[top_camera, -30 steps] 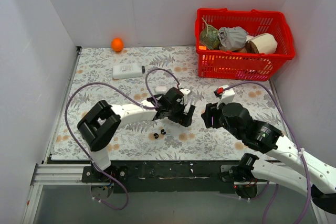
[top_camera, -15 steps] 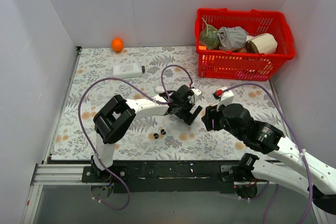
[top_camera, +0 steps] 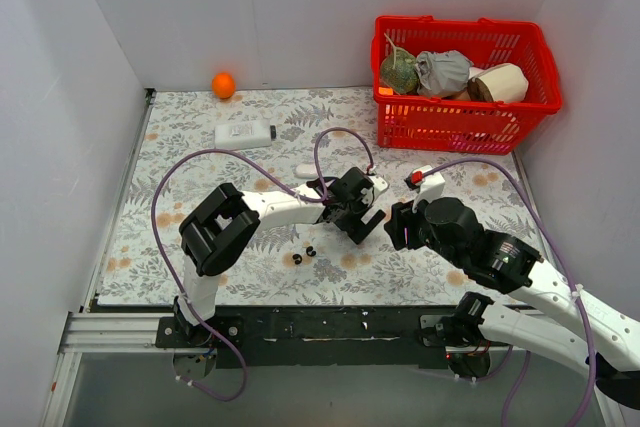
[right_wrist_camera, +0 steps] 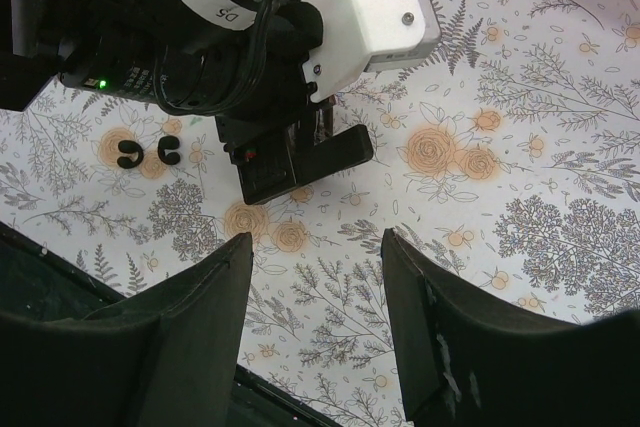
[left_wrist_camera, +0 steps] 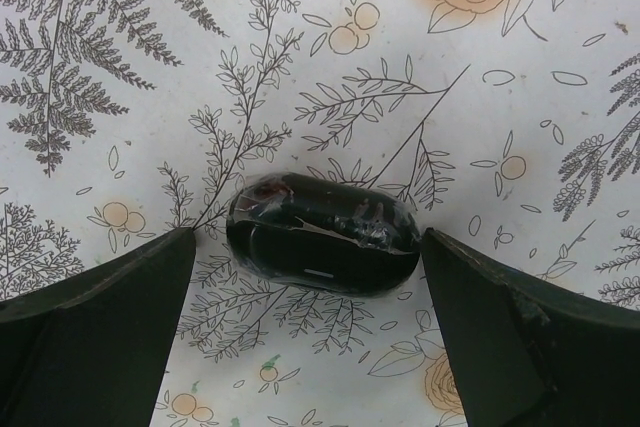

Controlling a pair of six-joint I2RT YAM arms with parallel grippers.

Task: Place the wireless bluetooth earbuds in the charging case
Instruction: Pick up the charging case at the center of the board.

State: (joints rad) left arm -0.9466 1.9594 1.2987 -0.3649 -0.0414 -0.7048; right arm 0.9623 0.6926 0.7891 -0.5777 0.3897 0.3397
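Observation:
The charging case [left_wrist_camera: 330, 247] is a glossy black oval lying on the floral mat with its lid down. My left gripper [left_wrist_camera: 308, 239] is open, one finger on each side of the case and not touching it. In the top view the left gripper [top_camera: 362, 219] covers the case. The two earbuds [top_camera: 296, 259] [top_camera: 311, 251] are tiny black buds on the mat, left of and nearer than that gripper. They also show in the right wrist view [right_wrist_camera: 128, 152] [right_wrist_camera: 170, 150]. My right gripper [top_camera: 396, 225] is open and empty, just right of the left gripper.
A red basket [top_camera: 455, 112] with several items stands at the back right. An orange ball [top_camera: 223, 84] lies by the back wall, and a white bottle [top_camera: 244, 133] and a small white object [top_camera: 306, 169] lie behind the left arm. Purple cables loop over the mat.
My left arm has reached further right and its open gripper now sits over the case. The right arm and the earbuds have not moved.

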